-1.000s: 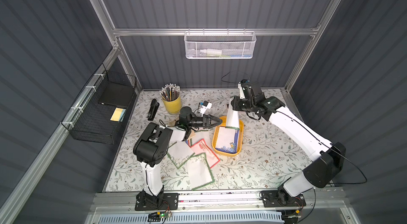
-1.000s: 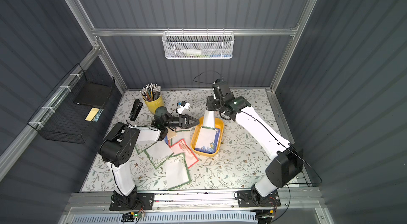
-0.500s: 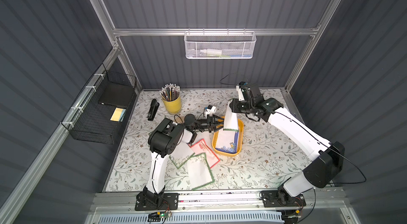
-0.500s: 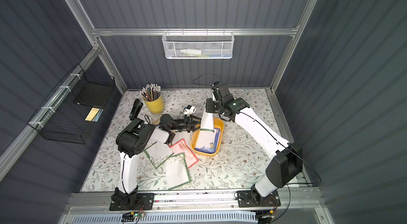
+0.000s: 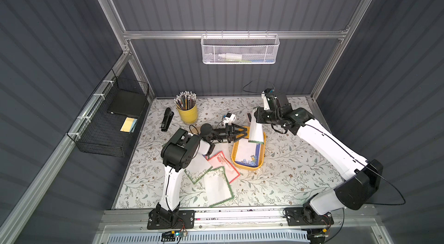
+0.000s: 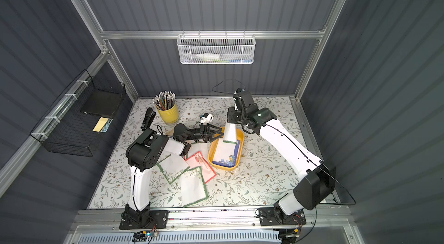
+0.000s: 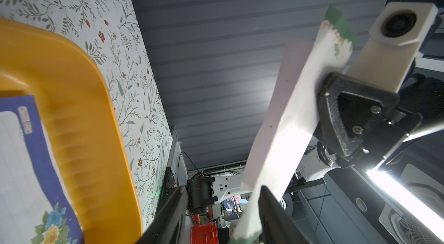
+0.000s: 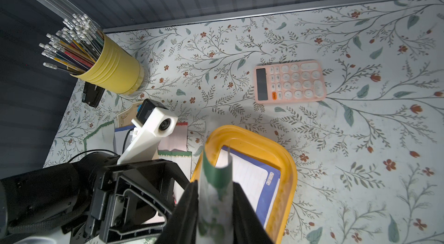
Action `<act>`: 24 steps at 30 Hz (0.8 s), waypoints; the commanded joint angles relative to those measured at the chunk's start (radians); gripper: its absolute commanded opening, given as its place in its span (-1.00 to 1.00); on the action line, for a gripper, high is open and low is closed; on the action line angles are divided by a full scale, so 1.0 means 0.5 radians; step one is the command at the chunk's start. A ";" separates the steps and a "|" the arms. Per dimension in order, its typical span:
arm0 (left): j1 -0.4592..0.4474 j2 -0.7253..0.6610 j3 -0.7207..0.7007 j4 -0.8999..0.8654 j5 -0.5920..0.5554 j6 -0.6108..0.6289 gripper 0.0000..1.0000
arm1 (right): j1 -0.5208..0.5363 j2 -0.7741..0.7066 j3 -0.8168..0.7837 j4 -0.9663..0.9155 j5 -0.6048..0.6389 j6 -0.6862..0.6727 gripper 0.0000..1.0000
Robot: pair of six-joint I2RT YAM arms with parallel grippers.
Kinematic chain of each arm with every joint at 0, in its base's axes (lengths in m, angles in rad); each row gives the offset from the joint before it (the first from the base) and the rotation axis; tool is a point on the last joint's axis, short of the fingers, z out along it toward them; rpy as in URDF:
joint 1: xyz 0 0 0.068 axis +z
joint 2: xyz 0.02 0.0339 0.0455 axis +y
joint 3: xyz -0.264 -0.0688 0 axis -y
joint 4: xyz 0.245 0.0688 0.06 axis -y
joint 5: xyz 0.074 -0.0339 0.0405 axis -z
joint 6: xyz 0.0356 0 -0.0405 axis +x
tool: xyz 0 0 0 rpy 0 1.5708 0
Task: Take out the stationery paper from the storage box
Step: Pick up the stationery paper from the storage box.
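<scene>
Above the tray (image 5: 233,156), the right claw (image 8: 215,188) pinches the top of a green-edged sheet (image 5: 255,133), light and floppy (it curls). The left claw (image 5: 243,132), spread, flanks its lower edge, not yet holding it. A blue-edged sheet (image 5: 247,156) lies in the tray.

pencil cup (image 5: 187,114) beside stapler (image 5: 167,119); calculator (image 8: 290,81) lying flat; wire basket (image 5: 103,134) wall-hung
</scene>
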 commanded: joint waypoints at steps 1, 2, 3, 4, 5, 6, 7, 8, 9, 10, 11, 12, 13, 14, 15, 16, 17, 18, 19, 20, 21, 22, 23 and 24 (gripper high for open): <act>0.011 -0.089 0.044 0.705 -0.014 -0.025 0.02 | -0.007 -0.037 -0.056 -0.040 0.040 -0.019 -0.46; 0.010 -0.086 0.051 0.706 -0.022 -0.031 0.02 | -0.008 -0.041 -0.065 -0.032 0.029 -0.018 -0.46; 0.010 -0.086 0.053 0.712 -0.023 -0.037 0.02 | -0.006 -0.036 -0.069 -0.027 0.023 -0.016 -0.46; 0.009 -0.082 0.058 0.711 -0.025 -0.041 0.02 | -0.008 -0.033 -0.069 -0.023 0.017 -0.016 -0.46; 0.007 -0.083 0.063 0.710 -0.026 -0.043 0.02 | -0.009 -0.027 -0.069 -0.016 0.009 -0.016 -0.46; 0.006 -0.084 0.063 0.711 -0.026 -0.044 0.02 | -0.007 -0.021 -0.072 -0.015 0.006 -0.018 -0.46; 0.005 -0.088 0.063 0.710 -0.030 -0.046 0.02 | -0.008 -0.015 -0.072 -0.009 0.003 -0.019 -0.46; 0.005 -0.096 0.063 0.712 -0.029 -0.045 0.02 | -0.006 -0.005 -0.075 -0.005 -0.005 -0.018 -0.46; 0.002 -0.104 0.067 0.711 -0.032 -0.044 0.02 | -0.009 0.000 -0.076 0.001 -0.009 -0.016 -0.47; -0.004 -0.112 0.069 0.708 -0.042 -0.041 0.02 | -0.006 0.011 -0.075 0.008 -0.022 -0.014 -0.47; -0.014 -0.116 0.078 0.708 -0.047 -0.044 0.02 | -0.008 0.021 -0.074 0.022 -0.043 -0.010 -0.46; -0.024 -0.113 0.087 0.706 -0.052 -0.049 0.02 | -0.007 0.028 -0.071 0.037 -0.064 -0.007 -0.47; -0.039 -0.106 0.100 0.709 -0.051 -0.053 0.02 | -0.006 0.037 -0.065 0.049 -0.093 -0.003 -0.47; -0.055 -0.101 0.111 0.709 -0.055 -0.056 0.02 | -0.006 0.047 -0.056 0.059 -0.111 0.002 -0.47; -0.069 -0.094 0.120 0.709 -0.054 -0.057 0.02 | -0.007 0.051 -0.048 0.064 -0.121 0.005 -0.47; -0.078 -0.085 0.127 0.709 -0.055 -0.059 0.02 | -0.007 0.059 -0.036 0.061 -0.127 0.005 -0.47; -0.086 -0.075 0.125 0.711 -0.062 -0.059 0.02 | -0.007 0.058 -0.029 0.062 -0.130 0.004 -0.46; -0.092 -0.068 0.130 0.710 -0.066 -0.059 0.02 | -0.007 0.061 -0.028 0.065 -0.132 0.003 -0.47; -0.096 -0.060 0.130 0.710 -0.071 -0.059 0.02 | -0.008 0.061 -0.030 0.066 -0.135 0.001 -0.46; -0.103 -0.053 0.140 0.710 -0.072 -0.059 0.02 | -0.006 0.066 -0.032 0.065 -0.140 -0.004 -0.46; -0.107 -0.049 0.148 0.710 -0.074 -0.062 0.02 | -0.007 0.071 -0.035 0.064 -0.141 -0.004 -0.46; -0.114 -0.046 0.160 0.711 -0.078 -0.065 0.02 | -0.008 0.080 -0.047 0.064 -0.141 -0.007 -0.46; -0.120 -0.046 0.174 0.711 -0.077 -0.068 0.02 | -0.007 0.089 -0.057 0.063 -0.142 -0.009 -0.46; -0.122 -0.048 0.186 0.709 -0.078 -0.071 0.01 | -0.006 0.099 -0.064 0.061 -0.141 -0.005 -0.46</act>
